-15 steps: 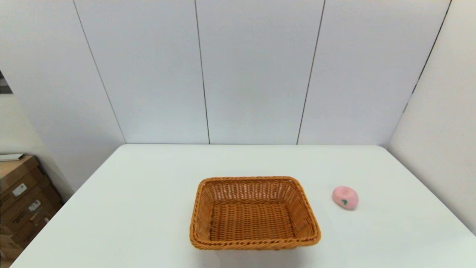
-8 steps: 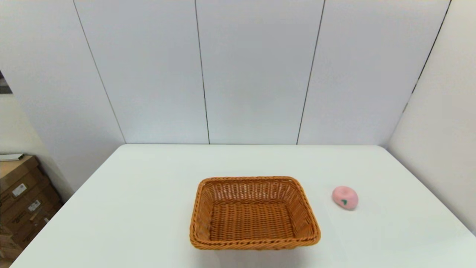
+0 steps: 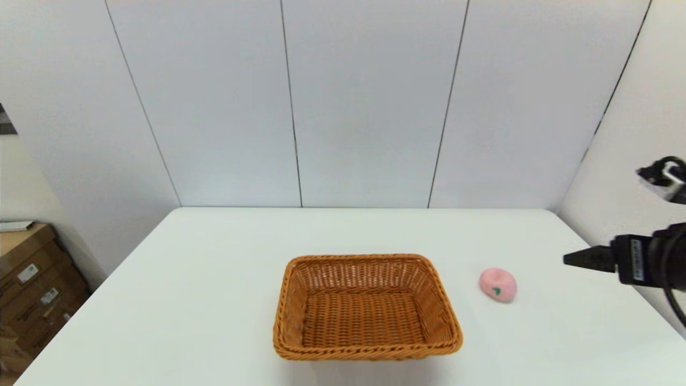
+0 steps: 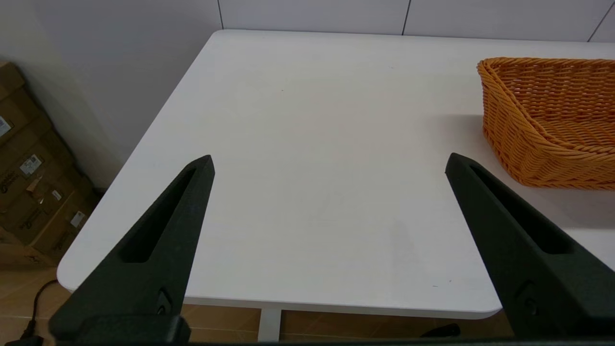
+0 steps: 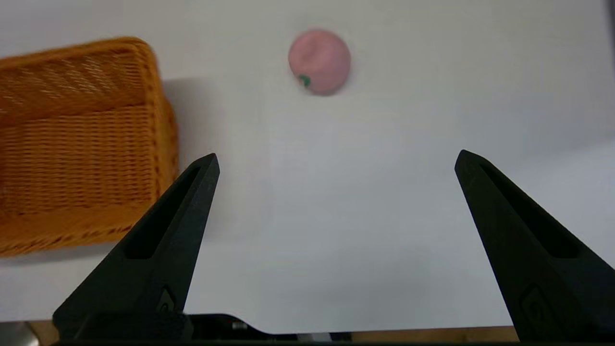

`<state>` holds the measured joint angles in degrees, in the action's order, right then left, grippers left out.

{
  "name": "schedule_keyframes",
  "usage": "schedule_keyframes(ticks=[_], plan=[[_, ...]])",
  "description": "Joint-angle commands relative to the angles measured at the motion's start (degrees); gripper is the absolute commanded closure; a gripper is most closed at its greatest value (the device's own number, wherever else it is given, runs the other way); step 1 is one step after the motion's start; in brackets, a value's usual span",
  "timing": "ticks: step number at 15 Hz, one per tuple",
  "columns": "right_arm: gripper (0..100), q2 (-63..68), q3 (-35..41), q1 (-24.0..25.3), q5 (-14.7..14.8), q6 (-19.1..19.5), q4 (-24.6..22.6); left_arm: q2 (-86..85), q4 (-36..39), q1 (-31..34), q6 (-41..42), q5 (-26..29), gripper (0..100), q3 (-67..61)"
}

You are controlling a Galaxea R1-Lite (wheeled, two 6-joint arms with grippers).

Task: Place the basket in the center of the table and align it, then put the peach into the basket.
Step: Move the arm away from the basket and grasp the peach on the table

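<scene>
The orange-brown woven basket (image 3: 367,308) sits squarely in the middle of the white table (image 3: 214,268), near its front edge, with nothing in it. The pink peach (image 3: 498,284) lies on the table to the right of the basket, apart from it. My right gripper (image 3: 576,259) reaches in from the right, raised above the table and to the right of the peach. In its wrist view the right gripper (image 5: 336,161) is open and holds nothing, with the peach (image 5: 319,61) ahead and the basket (image 5: 72,139) off to one side. My left gripper (image 4: 329,161) hangs open over the table's near left part, beside the basket (image 4: 547,120).
Cardboard boxes (image 3: 32,279) are stacked on the floor left of the table. A panelled wall stands behind the table's far edge. A side wall (image 3: 632,161) runs close along the table's right edge.
My right arm has come into the head view from the right edge, above the table's right side. The basket and the peach have not moved.
</scene>
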<state>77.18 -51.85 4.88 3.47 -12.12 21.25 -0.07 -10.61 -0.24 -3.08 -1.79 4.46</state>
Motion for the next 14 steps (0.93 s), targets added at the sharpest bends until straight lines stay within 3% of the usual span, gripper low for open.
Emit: schedule_keyframes(ticks=[1, 4, 7, 8, 14], plan=[[0, 20.73, -5.37, 4.35, 1.62, -4.93, -4.37, -0.01, -0.03, -0.02, -0.17, -0.14, 0, 0.02], [0, 25.92, -5.63, 4.18, 2.33, -5.02, -8.94, -0.01, -0.03, -0.02, -0.26, -0.14, 0, 0.02], [0, 31.37, -5.81, 3.82, 5.93, -5.11, -14.57, -0.01, -0.03, -0.02, -0.26, -0.14, 0, 0.02], [0, 32.25, -5.81, 3.47, 5.93, -5.11, -15.89, -0.01, -0.03, -0.02, -0.26, -0.14, 0, 0.02], [0, 40.77, -9.59, 1.98, 6.11, -6.60, -16.94, -0.01, -0.03, -0.02, -0.34, -0.23, 0, 0.02]])
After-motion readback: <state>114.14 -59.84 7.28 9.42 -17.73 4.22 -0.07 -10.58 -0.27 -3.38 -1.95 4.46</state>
